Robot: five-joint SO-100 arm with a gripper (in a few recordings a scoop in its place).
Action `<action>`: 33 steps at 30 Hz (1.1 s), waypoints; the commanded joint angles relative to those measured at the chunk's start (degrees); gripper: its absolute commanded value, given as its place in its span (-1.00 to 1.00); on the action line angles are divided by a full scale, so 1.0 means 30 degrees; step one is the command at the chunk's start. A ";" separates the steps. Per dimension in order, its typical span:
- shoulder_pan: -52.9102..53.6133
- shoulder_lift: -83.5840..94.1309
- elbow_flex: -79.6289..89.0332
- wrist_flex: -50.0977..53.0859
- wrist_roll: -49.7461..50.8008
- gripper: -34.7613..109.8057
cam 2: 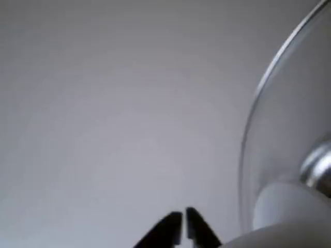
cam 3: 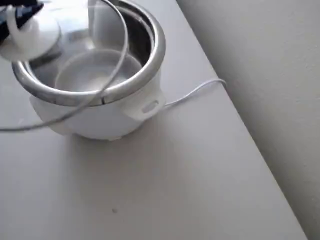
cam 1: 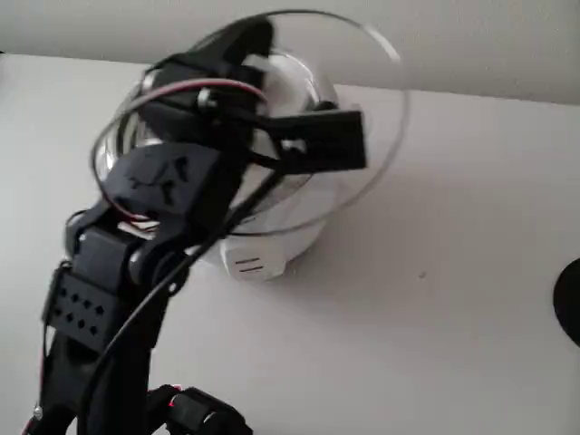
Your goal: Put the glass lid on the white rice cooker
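While the arm reaches over the white rice cooker (cam 3: 100,117), its gripper (cam 3: 20,17) clamps the glass lid (cam 3: 75,107) by the knob, tilted above the pot

Hidden and cut-off parts

In the overhead view the black arm (cam 1: 163,208) covers much of the white rice cooker (cam 1: 263,249). The glass lid (cam 2: 289,129) runs off the wrist view's right edge, and its far rim in the overhead view is motion-blurred. The fixed view's upper left corner cuts off the gripper (cam 3: 17,12), so its grip cannot be judged.

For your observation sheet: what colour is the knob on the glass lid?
White; the knob shows best in the fixed view.
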 commanded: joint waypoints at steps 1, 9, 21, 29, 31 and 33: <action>-0.1377 0.2197 -0.3721 0.0088 -0.0029 -0.52; -0.3633 0.1230 -0.3516 0.0615 -0.0029 -0.52; -0.6123 -0.1934 -0.3516 -0.1025 0.0117 -0.52; -0.6240 -0.4189 -0.3516 -0.3105 0.0410 -0.52; -0.6211 -0.4570 -0.3516 -0.3545 0.0352 -0.52; -0.6094 -0.4893 -0.3516 -0.3750 0.0352 -0.52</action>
